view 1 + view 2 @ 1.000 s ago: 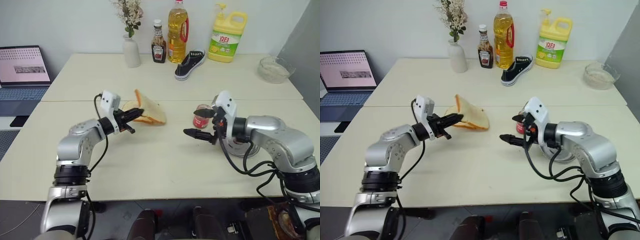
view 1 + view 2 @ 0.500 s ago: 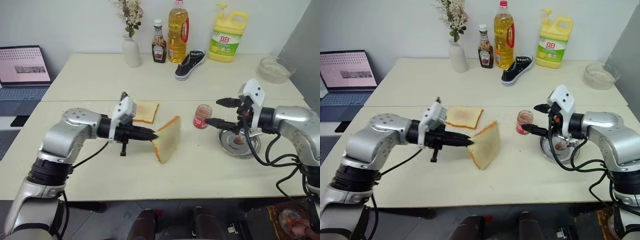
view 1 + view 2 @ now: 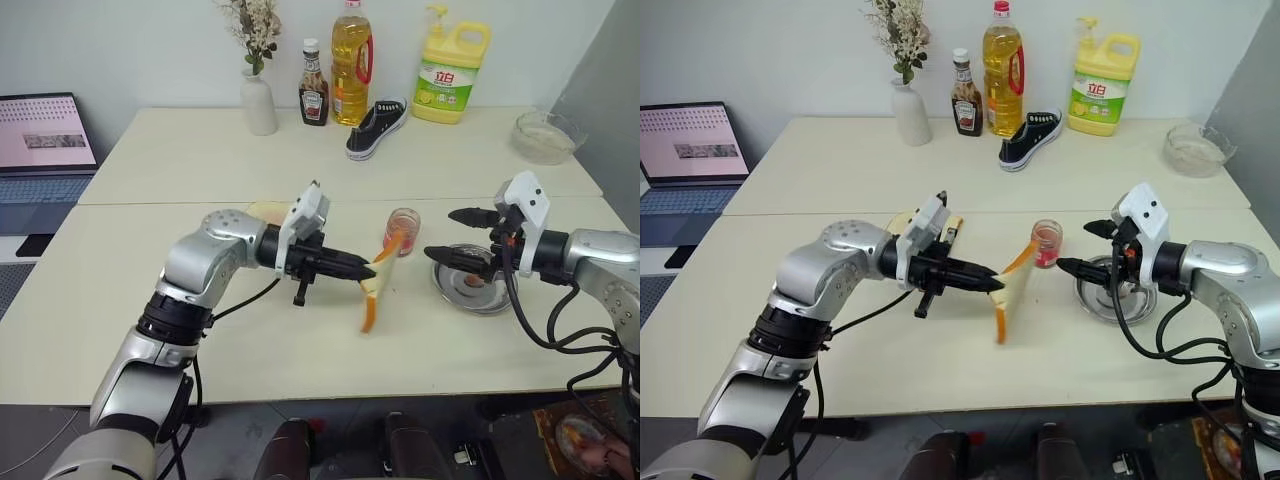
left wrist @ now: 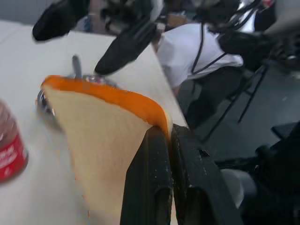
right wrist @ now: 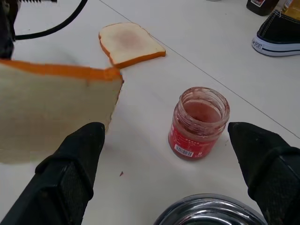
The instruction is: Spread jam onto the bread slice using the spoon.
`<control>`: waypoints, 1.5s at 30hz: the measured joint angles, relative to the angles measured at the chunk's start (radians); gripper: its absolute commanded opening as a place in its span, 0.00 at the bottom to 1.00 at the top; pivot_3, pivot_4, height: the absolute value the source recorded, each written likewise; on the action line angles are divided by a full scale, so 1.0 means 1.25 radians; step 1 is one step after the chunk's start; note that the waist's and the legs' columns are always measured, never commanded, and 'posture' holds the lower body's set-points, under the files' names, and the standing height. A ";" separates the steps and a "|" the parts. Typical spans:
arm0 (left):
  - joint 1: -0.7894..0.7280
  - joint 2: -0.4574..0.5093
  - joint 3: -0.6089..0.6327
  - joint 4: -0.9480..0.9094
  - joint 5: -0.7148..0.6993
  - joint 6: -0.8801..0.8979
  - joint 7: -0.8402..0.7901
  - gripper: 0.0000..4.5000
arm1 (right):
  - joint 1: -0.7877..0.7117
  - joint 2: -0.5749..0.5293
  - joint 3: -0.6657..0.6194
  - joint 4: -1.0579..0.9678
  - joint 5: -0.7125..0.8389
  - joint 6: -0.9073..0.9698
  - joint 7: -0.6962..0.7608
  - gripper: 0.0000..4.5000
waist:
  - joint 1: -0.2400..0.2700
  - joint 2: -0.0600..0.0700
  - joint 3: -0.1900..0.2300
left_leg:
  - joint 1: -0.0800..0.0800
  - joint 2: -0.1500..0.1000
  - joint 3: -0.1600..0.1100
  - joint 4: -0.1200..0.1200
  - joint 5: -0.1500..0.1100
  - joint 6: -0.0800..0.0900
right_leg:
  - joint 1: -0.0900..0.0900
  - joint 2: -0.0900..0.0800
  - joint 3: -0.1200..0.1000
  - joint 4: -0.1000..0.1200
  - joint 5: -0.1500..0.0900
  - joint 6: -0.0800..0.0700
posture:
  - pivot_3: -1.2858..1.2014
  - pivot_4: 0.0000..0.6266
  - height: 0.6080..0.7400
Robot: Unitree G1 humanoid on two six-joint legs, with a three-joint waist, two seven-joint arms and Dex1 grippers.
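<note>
Bread slice (image 3: 1012,290) pinched in left claw (image 3: 992,284); detergent bottle (image 3: 1099,70) label "立白".

Bright even light, blurred wrist close-ups

The pale cream bread slice with orange-brown crust (image 5: 51,110) has a soft, matt, finely porous face, pinched between matt black plastic fingers (image 4: 154,183). At its 2 o'clock on the matt, smooth cream table (image 3: 300,360) stands a small clear glass jar (image 5: 199,123), glossy, smeared red inside, with a red paper label. At the jar's 4 o'clock sits a round polished steel dish (image 3: 470,285), mirror-bright.
</note>
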 measured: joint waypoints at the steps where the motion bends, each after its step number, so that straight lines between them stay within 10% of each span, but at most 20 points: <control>1: 0.007 0.012 -0.006 0.000 0.007 -0.006 -0.014 0.01 | 0.005 -0.004 -0.006 -0.002 0.000 0.003 -0.002 1.00 | -0.001 0.000 0.000 | 0.000 0.000 0.000 0.000 0.000 0.000 | 0.000 0.000 0.000 0.000 0.000 0.000 | 0.52 0.24 1.00; 7: 0.027 0.007 -0.011 -0.014 -0.023 0.048 -0.034 0.01 | 0.025 -0.025 -0.037 -0.023 0.011 0.019 -0.004 1.00 | 0.004 0.000 0.000 | 0.000 0.001 -0.001 0.001 0.000 0.000 | 0.000 0.000 0.000 0.000 0.000 0.000 | 0.52 0.24 1.00; 23: -0.033 -0.103 -0.169 0.442 0.468 -0.635 0.171 0.01 | 0.138 -0.097 -0.101 -0.085 0.066 0.062 0.008 1.00 | 0.025 0.001 0.000 | -0.001 0.000 -0.001 0.001 0.000 0.000 | 0.000 -0.001 0.000 -0.001 0.000 0.000 | 0.52 0.24 1.00; 45: -0.116 -0.197 -0.148 0.609 0.520 -0.710 0.269 0.11 | 0.308 -0.110 -0.215 -0.120 0.096 0.075 -0.024 1.00 | 0.023 0.000 0.000 | -0.001 -0.001 0.000 0.001 0.000 0.000 | 0.000 0.000 0.000 0.000 0.000 0.001 | 0.52 0.24 1.00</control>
